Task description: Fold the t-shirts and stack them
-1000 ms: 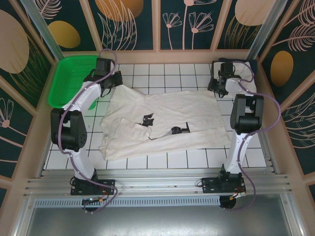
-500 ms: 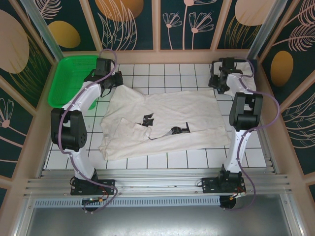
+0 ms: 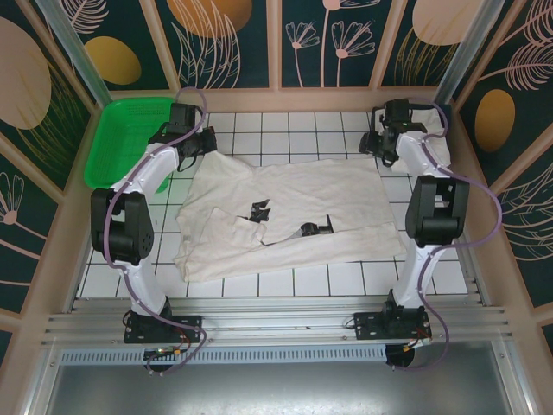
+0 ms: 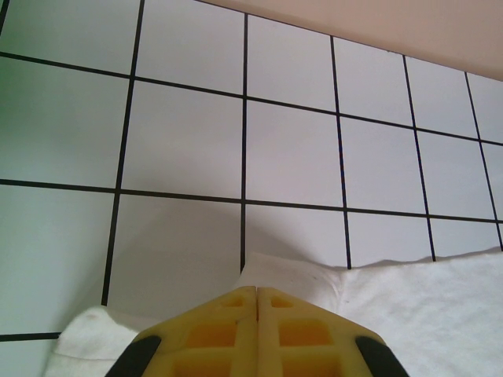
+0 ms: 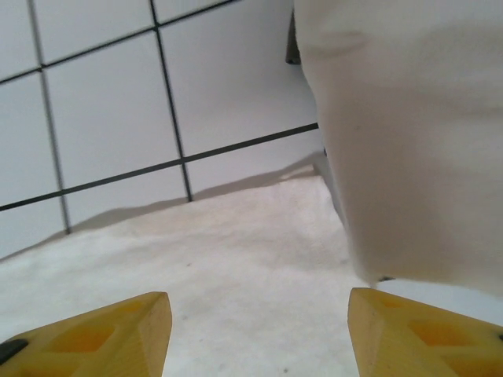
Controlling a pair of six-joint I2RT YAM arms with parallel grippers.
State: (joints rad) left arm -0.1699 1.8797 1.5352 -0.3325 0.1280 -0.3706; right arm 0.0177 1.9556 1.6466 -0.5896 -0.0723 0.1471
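An off-white t-shirt [image 3: 285, 216] with small black prints lies spread on the tiled table, its lower left part folded over. My left gripper [image 3: 206, 143] sits at the shirt's far left corner. In the left wrist view its yellow fingers [image 4: 257, 290] are pressed together, shut on a raised peak of the shirt [image 4: 314, 275]. My right gripper [image 3: 378, 143] is at the far right corner, open, its fingertips [image 5: 255, 334] spread wide above the shirt's cloth [image 5: 236, 259]. More off-white cloth hangs close on the right, bunched at the far right [image 3: 439, 149].
A green mesh basket [image 3: 130, 138] stands at the far left corner. Wooden walls ring the table, and a metal rail [image 3: 276, 327] runs along the near edge. Bare tiles [image 3: 294, 130] show beyond the shirt.
The right arm's gripper has risen at the shirt's corner. The left arm and the shirt look unchanged.
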